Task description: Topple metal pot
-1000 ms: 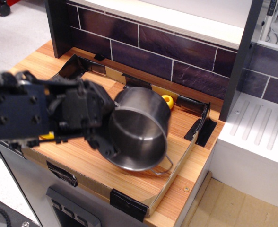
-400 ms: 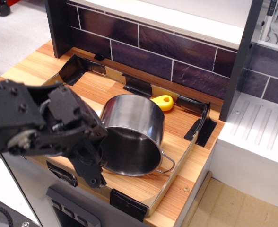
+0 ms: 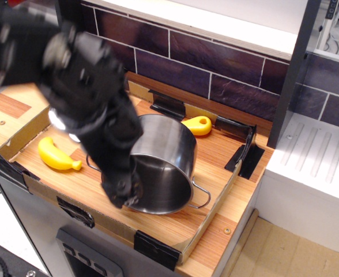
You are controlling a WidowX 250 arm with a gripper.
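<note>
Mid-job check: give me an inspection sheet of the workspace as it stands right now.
Surface: wooden counter with a low cardboard border.
Job's things: metal pot on its side, opening toward the front edge, one wire handle on the wood.
Clutter: yellow banana at left; yellow piece behind the pot.
Grippers: gripper at the pot's rim, blurred; jaws unreadable.
Cables: nothing seen on the counter.
Surroundings: dark tiled backsplash; white drainboard at right.

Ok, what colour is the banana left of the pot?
Yellow; the banana shows clearly in the observation.image view, beside the metal pot.
</note>
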